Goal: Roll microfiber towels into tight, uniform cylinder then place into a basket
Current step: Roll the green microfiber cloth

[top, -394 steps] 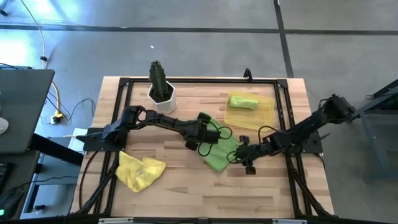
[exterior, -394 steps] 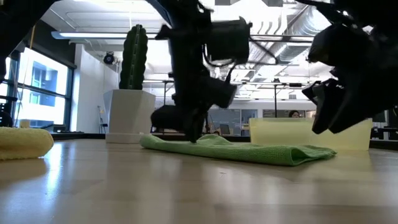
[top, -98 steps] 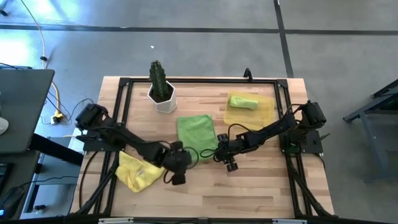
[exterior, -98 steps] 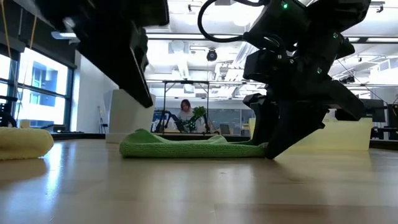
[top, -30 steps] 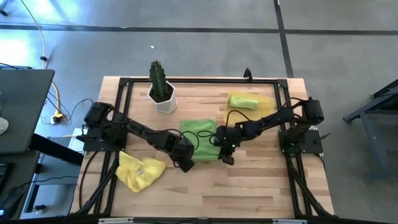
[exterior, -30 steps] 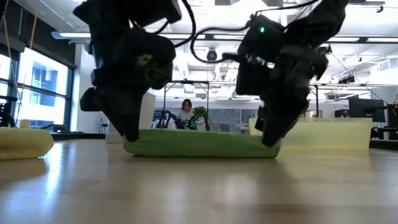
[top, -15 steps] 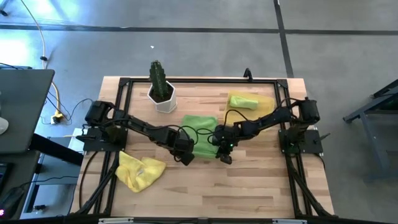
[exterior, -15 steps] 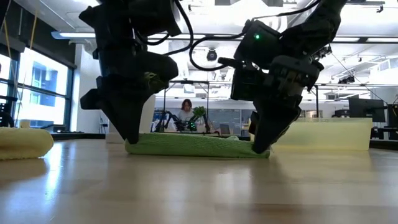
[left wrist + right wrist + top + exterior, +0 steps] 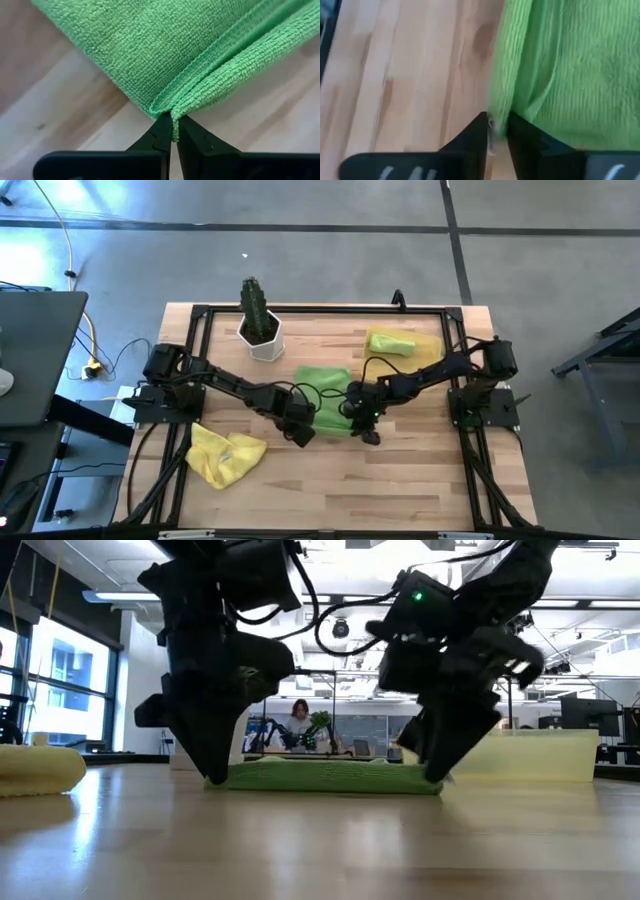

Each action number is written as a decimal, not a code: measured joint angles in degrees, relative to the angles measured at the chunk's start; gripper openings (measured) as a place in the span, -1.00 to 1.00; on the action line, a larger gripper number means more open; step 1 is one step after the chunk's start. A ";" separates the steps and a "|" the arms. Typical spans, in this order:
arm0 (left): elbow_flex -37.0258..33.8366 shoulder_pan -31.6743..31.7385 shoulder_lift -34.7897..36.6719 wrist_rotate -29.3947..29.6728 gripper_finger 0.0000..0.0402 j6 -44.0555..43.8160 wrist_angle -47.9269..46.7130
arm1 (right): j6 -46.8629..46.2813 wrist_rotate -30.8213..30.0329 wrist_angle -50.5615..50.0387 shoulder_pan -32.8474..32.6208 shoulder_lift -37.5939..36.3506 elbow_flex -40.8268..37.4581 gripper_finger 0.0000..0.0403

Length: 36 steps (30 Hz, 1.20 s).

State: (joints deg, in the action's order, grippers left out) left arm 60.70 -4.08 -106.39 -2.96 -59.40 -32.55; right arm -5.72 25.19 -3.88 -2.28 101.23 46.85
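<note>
A lime green towel (image 9: 325,390) lies in the middle of the table, its near strip folded up against the rest. My left gripper (image 9: 301,428) is shut on its near left corner and my right gripper (image 9: 363,426) is opening at its near right corner. In the low view the towel (image 9: 325,776) spans between my left gripper (image 9: 215,776) and my right gripper (image 9: 434,776). A second green towel (image 9: 390,342) lies rolled in the yellow basket (image 9: 428,365) at the far right. A yellow towel (image 9: 226,456) lies crumpled at the near left. My left gripper pinches the green towel's corner (image 9: 172,116) between its two fingers, where the folded layers meet. The fingers (image 9: 212,765) slant down from above. The corner sits low at the table and the rest of the towel lies on the wood. My right gripper is letting go of the towel's edge at the other near corner (image 9: 496,119), its two fingers a little apart. The fingers (image 9: 440,765) slant down from above. The edge stands folded up beside the flat part, and the towel rests on the table.
A white pot with a green cactus (image 9: 259,320) stands at the far left, beyond the towel. A black frame (image 9: 300,310) runs round the table top. Bare wood (image 9: 330,480) lies along the near side.
Both grippers have come to the towel's near corners. The towel's near edge now lies folded against the rest; its far part has stayed in place.
</note>
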 joint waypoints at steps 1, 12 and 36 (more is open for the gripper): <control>-0.05 0.02 0.00 -1.70 -0.95 0.03 0.07 | 1.71 0.01 -1.42 -0.04 -1.24 -0.15 -0.64; -0.17 -1.57 -0.11 -6.27 -0.95 0.60 0.67 | 29.43 -13.94 -5.71 -8.20 -10.05 -0.02 -0.35; -0.22 -1.62 -0.15 -5.40 -0.95 0.46 1.42 | 30.16 -37.95 6.31 -15.30 -0.53 0.09 0.00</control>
State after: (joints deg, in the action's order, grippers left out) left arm 60.49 -5.69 -106.54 -8.36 -58.94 -31.13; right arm 24.44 -12.76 2.44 -17.58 100.70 46.94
